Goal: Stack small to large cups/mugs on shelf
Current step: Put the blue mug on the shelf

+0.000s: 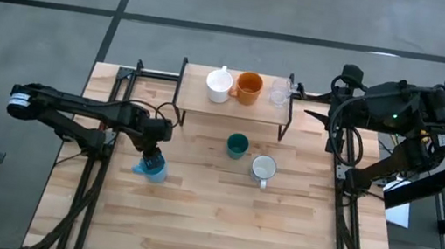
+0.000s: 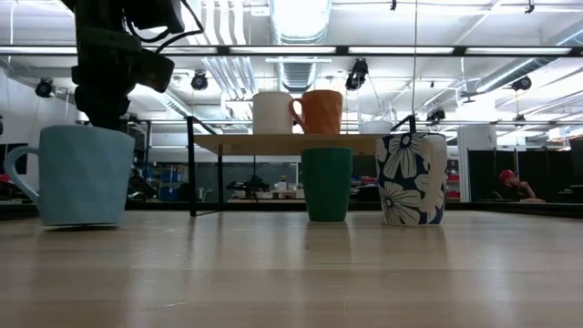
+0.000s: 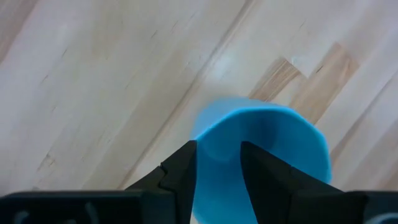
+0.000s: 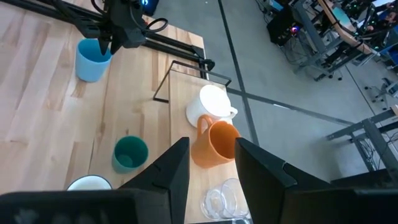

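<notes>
We judge the step is picking the light blue mug (image 1: 151,168) from the bench (image 1: 190,226) — the left gripper (image 3: 217,171) stands over its rim, fingers a little apart, not clamped. Next it must close, lift and carry it to the shelf (image 1: 195,98). The right gripper (image 4: 211,168) waits, open, above the shelf.

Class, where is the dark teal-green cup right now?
In the high view, the dark teal-green cup stands on the tabletop just in front of the shelf, beside the white flowered mug.
</notes>
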